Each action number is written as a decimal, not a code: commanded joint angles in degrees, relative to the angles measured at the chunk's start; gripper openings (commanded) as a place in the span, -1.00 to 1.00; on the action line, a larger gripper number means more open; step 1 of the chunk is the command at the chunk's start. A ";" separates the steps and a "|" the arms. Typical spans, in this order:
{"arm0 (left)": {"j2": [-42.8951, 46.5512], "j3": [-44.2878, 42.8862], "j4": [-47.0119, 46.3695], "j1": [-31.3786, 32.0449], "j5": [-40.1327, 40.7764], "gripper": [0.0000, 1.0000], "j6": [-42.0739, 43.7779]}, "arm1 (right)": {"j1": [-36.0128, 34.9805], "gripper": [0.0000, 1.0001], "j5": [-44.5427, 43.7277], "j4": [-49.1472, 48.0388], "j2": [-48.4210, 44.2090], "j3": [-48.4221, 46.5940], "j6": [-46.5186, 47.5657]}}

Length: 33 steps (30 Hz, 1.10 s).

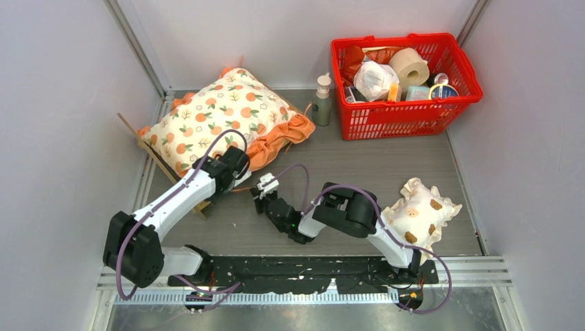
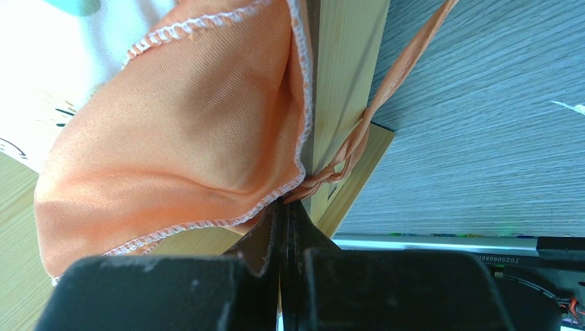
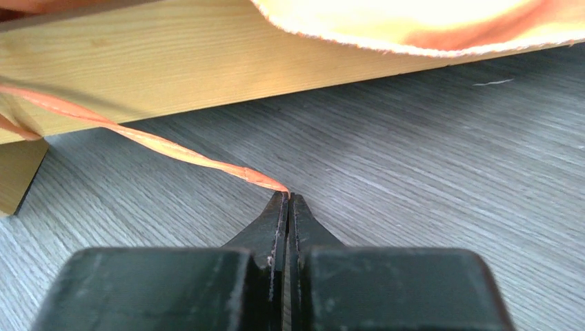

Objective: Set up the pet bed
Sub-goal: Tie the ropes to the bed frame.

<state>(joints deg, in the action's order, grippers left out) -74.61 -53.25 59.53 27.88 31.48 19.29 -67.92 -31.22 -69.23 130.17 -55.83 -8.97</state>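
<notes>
The pet bed [image 1: 147,147] is a light-wood frame at the left, mostly hidden under the cream orange-print cushion [image 1: 221,117]. Its wooden rail and corner post show in the left wrist view [image 2: 345,69] and in the right wrist view [image 3: 172,76]. My left gripper [image 1: 238,176] is at the cushion's near corner. Its jaws [image 2: 288,210] are shut on the knotted orange tie [image 2: 331,165] under the orange ruffle [image 2: 179,138], against the post. My right gripper [image 1: 255,192] is just right of it, low over the table. It is shut [image 3: 288,200] on the free end of the orange tie string [image 3: 172,148].
A small cream frilled pillow with brown spots [image 1: 417,214] lies at the near right. A red basket [image 1: 407,117] full of items stands at the back right, with a bottle [image 1: 322,100] beside it. Walls close in the left, back and right.
</notes>
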 commanded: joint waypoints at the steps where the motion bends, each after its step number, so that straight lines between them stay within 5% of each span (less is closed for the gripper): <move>1: -0.26 -0.35 1.05 -1.58 5.39 -1.00 -0.04 | 1.54 -0.90 -8.87 4.55 -1.93 0.01 2.31; 8: -1.81 0.37 -0.39 -3.36 7.54 -1.00 -0.29 | 1.91 -0.90 -11.16 9.15 -1.61 -2.64 3.69; 15: 1.75 -3.13 1.30 -2.49 -1.06 -1.00 -2.13 | 1.65 -0.86 -7.95 4.75 -1.48 -1.47 4.32; 19: 3.92 -4.85 3.79 -1.48 -1.64 -0.55 -3.05 | 1.27 -0.58 -7.38 3.54 -3.42 -0.54 5.24; 24: 7.32 -5.09 4.22 0.83 -1.73 -0.45 -4.96 | -0.65 -0.20 -6.83 0.78 -5.31 1.34 7.23; 27: 9.69 -6.84 4.44 2.24 -3.36 -0.42 -6.58 | -1.79 -0.14 -7.15 1.91 -7.31 2.32 8.36; 33: 13.94 -11.06 7.07 2.62 -4.48 -0.05 -5.54 | -2.48 -0.12 -9.13 3.89 -14.18 6.26 9.36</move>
<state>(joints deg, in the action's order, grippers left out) -63.66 -60.60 64.03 30.28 27.42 14.04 -70.02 -37.34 -63.94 123.13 -51.90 -1.45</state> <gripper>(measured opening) 0.455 0.434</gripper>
